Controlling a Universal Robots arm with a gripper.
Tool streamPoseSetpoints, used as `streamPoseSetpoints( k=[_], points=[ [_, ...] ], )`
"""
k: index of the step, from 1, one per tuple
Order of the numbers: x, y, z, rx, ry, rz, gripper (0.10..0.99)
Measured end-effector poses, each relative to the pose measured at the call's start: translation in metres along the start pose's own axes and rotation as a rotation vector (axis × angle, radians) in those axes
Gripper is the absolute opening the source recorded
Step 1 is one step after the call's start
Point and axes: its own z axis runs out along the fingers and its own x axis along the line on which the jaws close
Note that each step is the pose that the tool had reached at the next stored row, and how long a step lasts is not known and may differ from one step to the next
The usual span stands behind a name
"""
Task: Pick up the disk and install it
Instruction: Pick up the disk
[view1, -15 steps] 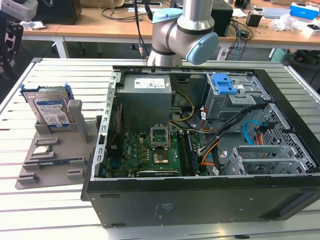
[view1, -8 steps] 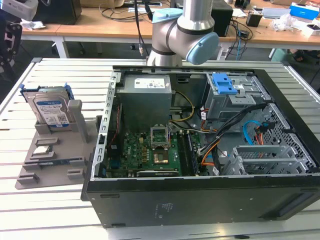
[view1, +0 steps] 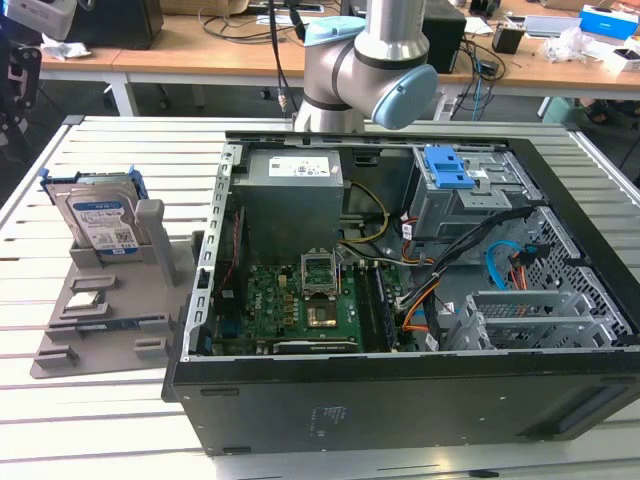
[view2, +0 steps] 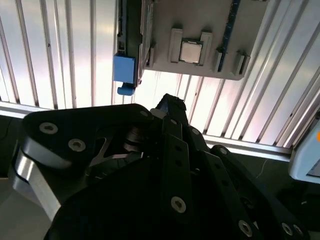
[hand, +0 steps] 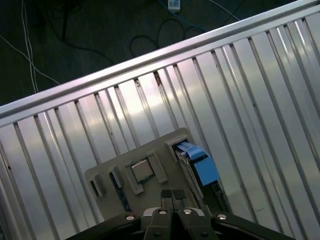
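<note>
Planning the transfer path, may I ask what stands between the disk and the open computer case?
In the exterior view, the grey holder's upright post stands between the disk and the computer case; otherwise the stretch is bare.

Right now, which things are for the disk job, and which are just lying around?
For the job: the disk, standing in the grey holder; the claw, shut, holding nothing; the open computer case.
Just lying about: the processor chip; the memory stick; the power-supply box.
</note>
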Motion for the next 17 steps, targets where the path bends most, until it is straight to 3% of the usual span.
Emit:
streamPoseSetpoints(
  k=[17],
  points=[
    [0.0, 0.0, 0.0, -0.004, 0.0077, -0.17, 0.106]
  ],
)
